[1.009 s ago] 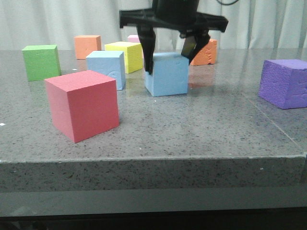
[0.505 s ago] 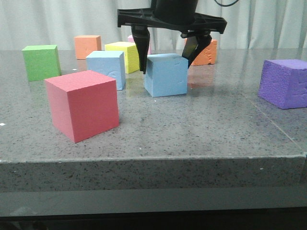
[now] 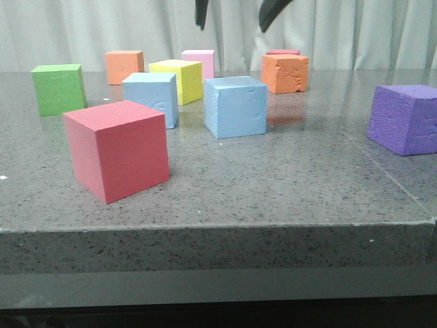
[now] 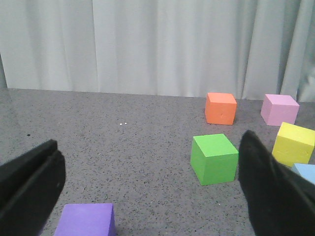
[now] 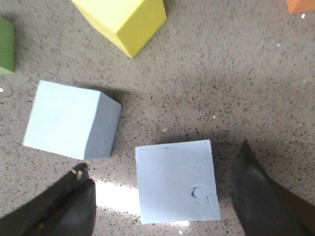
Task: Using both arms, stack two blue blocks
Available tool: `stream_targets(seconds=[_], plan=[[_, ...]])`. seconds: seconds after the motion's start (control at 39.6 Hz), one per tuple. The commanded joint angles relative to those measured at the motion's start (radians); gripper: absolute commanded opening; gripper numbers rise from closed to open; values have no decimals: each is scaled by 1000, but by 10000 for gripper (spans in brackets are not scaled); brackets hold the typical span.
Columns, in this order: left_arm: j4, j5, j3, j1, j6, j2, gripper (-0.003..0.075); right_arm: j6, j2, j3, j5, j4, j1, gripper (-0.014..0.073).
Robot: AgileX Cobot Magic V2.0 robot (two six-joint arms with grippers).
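The right hand [image 3: 232,14] has risen, spread and empty, off the nearer blue block [image 3: 235,106] on the worktop [image 3: 287,178]; likely light, soft foam, best pinched across opposite flat sides.

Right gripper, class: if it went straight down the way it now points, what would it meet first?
Most likely the nearer blue block. The right gripper hangs open above it, one finger on either side, with the block between them. The other blue block lies off to one side.
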Motion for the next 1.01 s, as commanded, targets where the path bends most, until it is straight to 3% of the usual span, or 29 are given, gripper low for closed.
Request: stream_targets(seconds=[0.0,0.13,0.28,0.71,0.98], plan=[[0,-84,-35,0,-2,10,692,-9,-63,-34,-38,-23,-3,470],[0,-84,-35,0,-2,10,692,-9,-67,-34,-33,-23,-4,162],[0,-84,-35,0,-2,10,692,-9,-85,-35,-10,-23,-23,-75],[0,-84,-35,0,-2,10,692,-210,-201,-4,143,-12,-257,-63],[0,-84,-35,0,-2,10,692,-272,-393,274,48,26,-414,-63]])
